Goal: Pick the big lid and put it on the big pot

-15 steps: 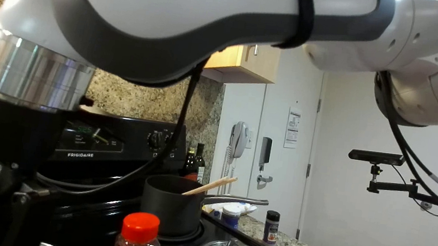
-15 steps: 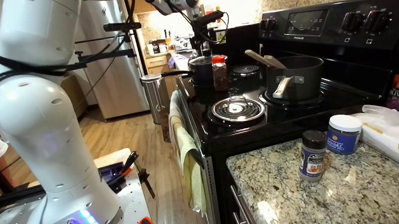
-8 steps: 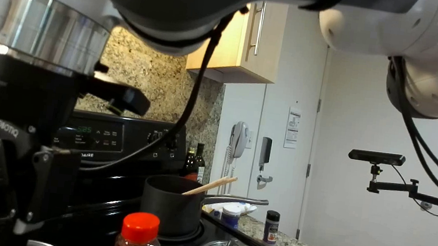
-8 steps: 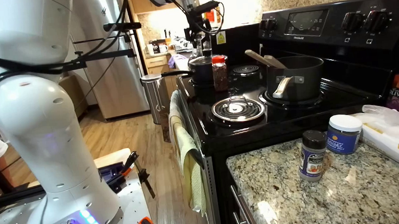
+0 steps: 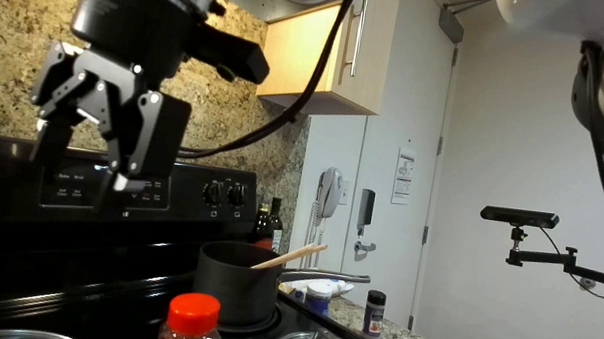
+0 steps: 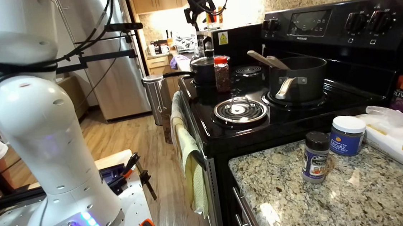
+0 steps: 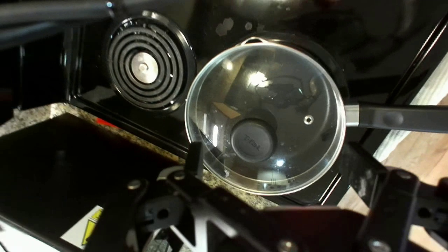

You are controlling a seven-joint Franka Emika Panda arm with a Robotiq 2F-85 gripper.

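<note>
The big lid (image 7: pixel 287 150), clear glass with a metal rim and a dark knob (image 7: pixel 252 140), sits on a black pot with a long black handle (image 7: pixel 395 117). In an exterior view the covered pot (image 6: pixel 203 71) stands at the stove's far front corner; in an exterior view only part of the lid's rim (image 5: pixel 45 338) shows at the bottom edge. My gripper (image 5: pixel 83 170) is open and empty, well above the lid; in the wrist view its fingers (image 7: pixel 276 161) are wide apart. A taller dark grey pot (image 6: pixel 300 83) stands uncovered with wooden utensils in it.
A lid with a silver loop handle (image 6: pixel 240 110) lies on the near front burner. A red-capped spice jar (image 5: pixel 192 326) stands beside the covered pot. A bare coil burner (image 7: pixel 145 66) is behind that pot. The stove's control panel (image 6: pixel 324 28) rises at the back.
My gripper has risen from low over the covered pot to well above it, and shows further right in an exterior view. The lid and pots have not visibly moved.
</note>
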